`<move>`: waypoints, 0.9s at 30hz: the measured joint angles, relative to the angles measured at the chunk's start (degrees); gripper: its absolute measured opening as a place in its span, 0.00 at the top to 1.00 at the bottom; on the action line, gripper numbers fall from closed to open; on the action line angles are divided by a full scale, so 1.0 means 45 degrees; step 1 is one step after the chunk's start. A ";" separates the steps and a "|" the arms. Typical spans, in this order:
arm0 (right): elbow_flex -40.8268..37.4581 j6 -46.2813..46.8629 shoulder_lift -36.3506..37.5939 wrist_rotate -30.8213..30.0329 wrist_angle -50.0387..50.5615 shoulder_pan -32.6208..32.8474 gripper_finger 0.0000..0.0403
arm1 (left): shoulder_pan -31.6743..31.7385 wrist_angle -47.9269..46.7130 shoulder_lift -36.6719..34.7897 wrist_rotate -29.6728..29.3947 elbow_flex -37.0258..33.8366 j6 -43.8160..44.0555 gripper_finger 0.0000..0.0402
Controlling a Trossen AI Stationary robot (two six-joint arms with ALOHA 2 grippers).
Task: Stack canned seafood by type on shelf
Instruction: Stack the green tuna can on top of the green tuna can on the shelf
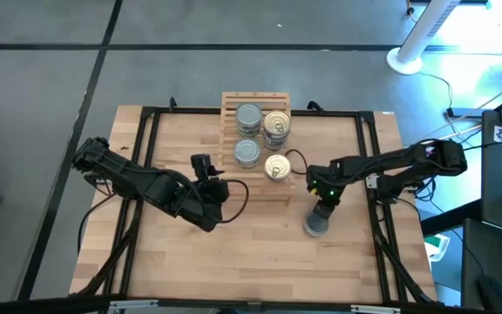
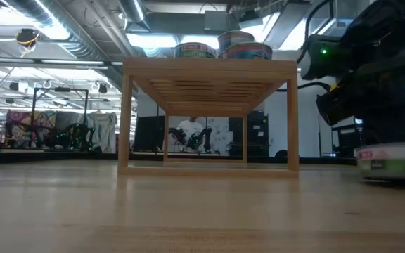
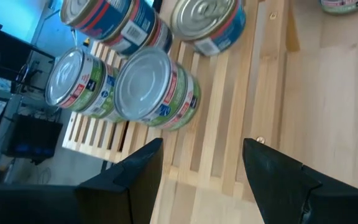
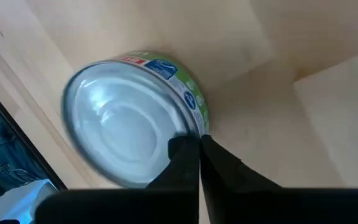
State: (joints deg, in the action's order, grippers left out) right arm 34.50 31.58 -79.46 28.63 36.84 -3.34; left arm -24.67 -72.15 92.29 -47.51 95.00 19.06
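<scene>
The right hand point(image 4: 197, 146), clenched with nothing between its fingers, rests at a green-labelled can point(image 4: 132, 118) on the surface point(image 1: 260, 253) beside the shelf point(image 1: 230, 103); it should reopen and straddle the can's rim before lifting, while the left hand point(image 3: 201, 162) waits released.

Both arms are black, jointed and boxy, the left arm point(image 1: 138, 183) trailing a thin black cable looped beside its wrist, the right arm point(image 1: 390, 164) showing a small green light near its wrist and a white patch along its forearm, each ending in two flat, dark, matte tapering fingers point(image 3: 272, 168)
</scene>
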 joint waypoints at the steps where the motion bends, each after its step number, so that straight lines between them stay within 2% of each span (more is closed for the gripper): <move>1: 0.0000 0.0043 -0.0003 -0.0011 -0.0005 0.0118 0.99 | 0.0000 0.0144 0.0000 -0.0004 0.0000 -0.0118 0.46; 15: -0.0034 0.0846 -0.0019 -0.0083 -0.0038 0.1346 0.99 | -0.0015 0.0755 0.0078 0.0059 0.0000 -0.0499 0.46; 21: -0.0068 0.1092 -0.0068 -0.0510 -0.0249 0.1336 0.99 | -0.0227 0.3523 0.0695 0.0795 -0.0395 -0.2537 0.46; 27: -0.0063 0.1165 -0.0055 -0.0560 -0.0239 0.1336 0.99 | -0.0296 0.6429 0.2094 0.0836 -0.0442 -0.4101 0.46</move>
State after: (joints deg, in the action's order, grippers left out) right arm 34.22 36.82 -79.71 26.11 35.77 2.68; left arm -26.00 -43.22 101.71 -43.75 93.01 0.61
